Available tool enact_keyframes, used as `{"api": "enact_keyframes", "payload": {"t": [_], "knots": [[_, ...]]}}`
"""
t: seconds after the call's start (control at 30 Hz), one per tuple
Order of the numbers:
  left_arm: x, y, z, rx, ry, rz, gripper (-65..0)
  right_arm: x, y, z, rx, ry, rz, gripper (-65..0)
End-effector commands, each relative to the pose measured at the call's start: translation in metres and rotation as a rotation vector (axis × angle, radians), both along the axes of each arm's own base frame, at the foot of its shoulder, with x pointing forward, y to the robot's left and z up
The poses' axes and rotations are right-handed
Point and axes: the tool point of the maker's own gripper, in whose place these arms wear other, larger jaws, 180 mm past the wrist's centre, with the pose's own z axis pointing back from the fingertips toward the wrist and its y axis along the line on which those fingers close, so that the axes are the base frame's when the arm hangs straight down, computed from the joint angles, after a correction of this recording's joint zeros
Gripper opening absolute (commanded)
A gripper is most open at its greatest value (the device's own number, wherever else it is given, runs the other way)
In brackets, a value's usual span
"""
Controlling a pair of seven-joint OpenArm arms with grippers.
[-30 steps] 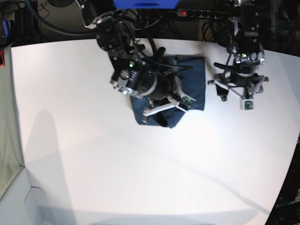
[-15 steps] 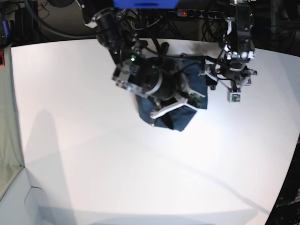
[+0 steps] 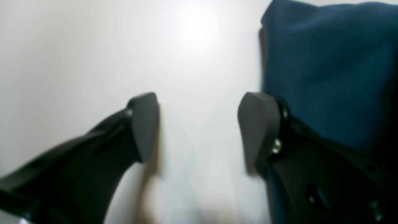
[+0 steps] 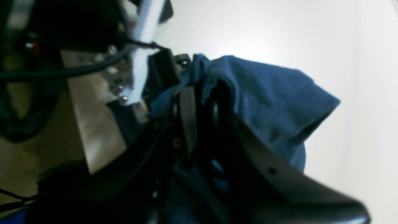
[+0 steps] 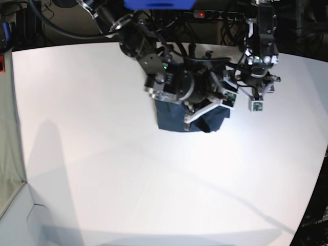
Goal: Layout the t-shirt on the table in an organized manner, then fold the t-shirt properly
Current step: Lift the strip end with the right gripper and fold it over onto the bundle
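Moved: since a second ago the right claw has carried its bunch of t-shirt toward the left claw, and the left arm has come in close to the cloth.
Where the t-shirt is: near the far edge of the desk, between the two arms and mostly under the right one.
How the t-shirt looks: dark blue, soft and plain. It sits in a small thick bundle, with one part lifted up and hanging in a loose fold. No sleeves or collar can be picked out.
Right claw: nearly shut, pinching a fold of the blue cloth between its tips.
Left claw: open wide and holding nothing. It hovers over bare white desk, with the edge of the t-shirt just beside one tip.
Done so far: the t-shirt looks gathered into a small pack, so most folds seem made, though I can't tell how neat they are.
Left to do: I think the lifted part must be laid down flat, then the bundle let go and tidied.
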Motion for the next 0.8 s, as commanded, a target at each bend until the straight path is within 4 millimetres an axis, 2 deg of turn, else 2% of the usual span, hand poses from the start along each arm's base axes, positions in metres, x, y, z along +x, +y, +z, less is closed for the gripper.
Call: {"api": "enact_keyframes", "payload": {"t": [0.0, 0.1, 0.17, 0.3, 0.4, 0.53, 0.67, 0.77], "knots": [[0.000, 0.003, 0.004, 0.012, -0.004, -0.004, -23.2, 0.005, 0.009, 0.017, 0.049, -0.027, 0.005, -55.6], [-0.001, 0.003, 0.004, 0.013, -0.001, -0.004, -23.2, 0.003, 0.009, 0.019, 0.056, -0.031, 0.005, -41.8], [-0.002, 0.004, 0.003, 0.015, 0.001, -0.005, -23.2, 0.003, 0.009, 0.030, 0.077, -0.053, 0.002, -31.9], [-0.002, 0.005, 0.003, 0.018, 0.002, -0.004, -23.1, 0.001, 0.006, 0.062, 0.144, -0.123, -0.015, -21.2], [-0.003, 0.006, 0.003, 0.017, 0.004, -0.002, -23.1, 0.009, -0.005, 0.083, 0.177, -0.172, -0.055, -20.7], [-0.013, 0.024, 0.006, 0.026, 0.004, 0.043, -23.1, 0.026, -0.030, 0.069, 0.155, -0.135, -0.152, -20.7], [-0.015, 0.042, 0.015, 0.045, -0.017, 0.090, -23.1, 0.042, -0.051, 0.039, 0.111, -0.059, -0.229, -21.5], [-0.015, 0.044, 0.015, 0.046, -0.017, 0.094, -23.1, 0.047, -0.061, 0.031, 0.101, -0.039, -0.264, -23.8]]}}
